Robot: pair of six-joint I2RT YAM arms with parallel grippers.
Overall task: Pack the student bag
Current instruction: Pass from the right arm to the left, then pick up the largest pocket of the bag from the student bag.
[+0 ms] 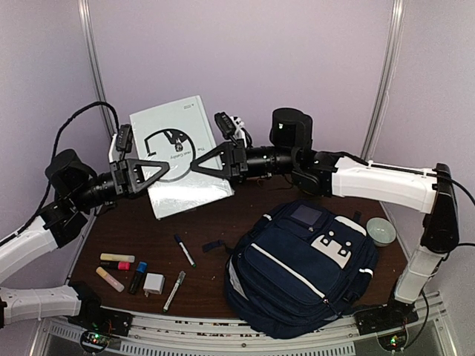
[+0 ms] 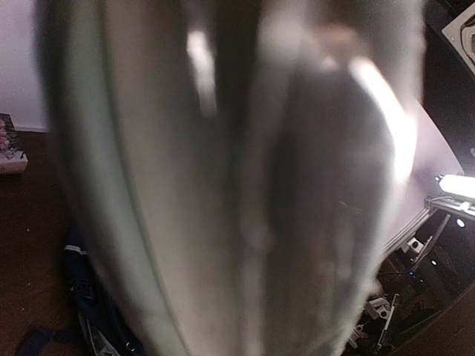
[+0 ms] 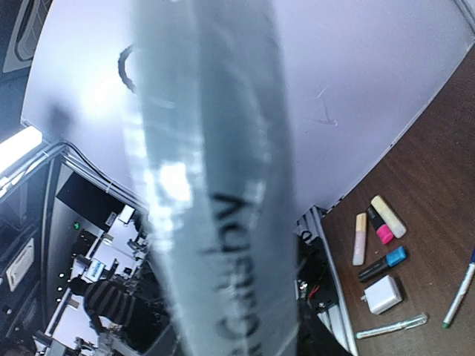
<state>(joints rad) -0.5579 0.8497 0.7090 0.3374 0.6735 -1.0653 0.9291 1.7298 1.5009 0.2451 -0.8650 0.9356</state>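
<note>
The student bag (image 1: 300, 267) is a navy-blue backpack with white trim, lying on the table at the front right. A thin white book (image 1: 174, 137) with black print hangs tilted in the air over the back left of the table. My left gripper (image 1: 165, 169) has hold of it from the left, and my right gripper (image 1: 194, 165) is on it from the right. Both taper to a tip on its cover. The book (image 2: 223, 185) is a blur that fills the left wrist view. The book's spine (image 3: 223, 185) crosses the right wrist view. It hides my own fingers in both views.
On the table's front left lie highlighters (image 1: 116, 258), a blue-capped marker (image 1: 138, 277), a white charger (image 1: 154, 284) and two pens (image 1: 184, 250). A small bowl (image 1: 381, 231) sits right of the bag. A black cylinder (image 1: 291, 127) stands on my right arm.
</note>
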